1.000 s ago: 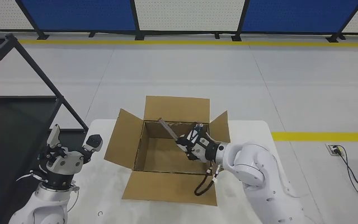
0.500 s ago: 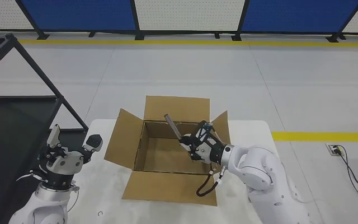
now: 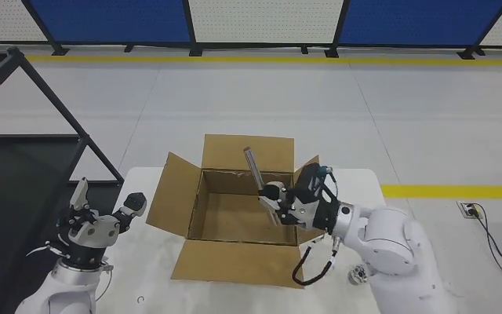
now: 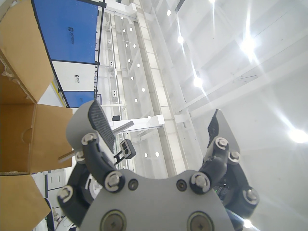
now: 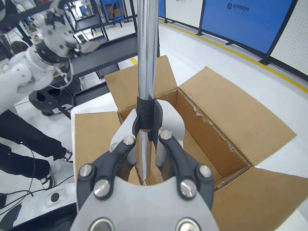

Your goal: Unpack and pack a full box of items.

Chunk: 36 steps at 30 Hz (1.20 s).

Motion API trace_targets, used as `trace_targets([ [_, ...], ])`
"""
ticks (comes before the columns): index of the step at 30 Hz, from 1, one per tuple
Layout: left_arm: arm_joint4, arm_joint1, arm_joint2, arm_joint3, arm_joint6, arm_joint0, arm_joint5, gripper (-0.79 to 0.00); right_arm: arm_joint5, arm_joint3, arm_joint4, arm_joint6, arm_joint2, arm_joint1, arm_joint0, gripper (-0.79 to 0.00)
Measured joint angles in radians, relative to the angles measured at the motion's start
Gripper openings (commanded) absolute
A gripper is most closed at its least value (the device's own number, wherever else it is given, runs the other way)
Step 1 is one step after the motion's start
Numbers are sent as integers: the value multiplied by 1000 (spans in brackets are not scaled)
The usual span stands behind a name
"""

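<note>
Clamping a metal rod [image 5: 147, 37] over the box [image 5: 231, 121], right claw [image 5: 146, 121]; left claw [image 4: 156, 118] apart.

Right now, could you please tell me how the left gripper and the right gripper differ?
The left gripper is open and empty; the right gripper is shut on a shiny metal rod. The left gripper points upward, off to the side of the cardboard box; the right gripper is held over the open box, with the rod reaching out beyond its fingertips. Both have the same grey fingers on black links.
</note>
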Motion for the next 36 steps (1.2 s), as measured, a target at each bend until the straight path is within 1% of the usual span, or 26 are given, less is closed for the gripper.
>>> trace_targets([
  [5,3,0,5,9,-5,-5,2,0,-7,-151,152,96,122,30,-114,-785],
  [10,11,0,12,17,-10,-9,11,0,3,-289,289,132,296,58,-271,-785],
  [13,11,0,12,17,-10,-9,11,0,19,-328,369,149,391,71,-359,-785],
  [15,11,0,12,16,-10,-9,11,0,36,-337,396,157,429,75,-394,-785],
  [31,11,0,12,16,-10,-9,11,0,37,-337,396,158,431,75,-394,-785],
  [36,5,-1,21,28,-15,1,33,0,52,-340,379,144,421,77,-401,-785],
])
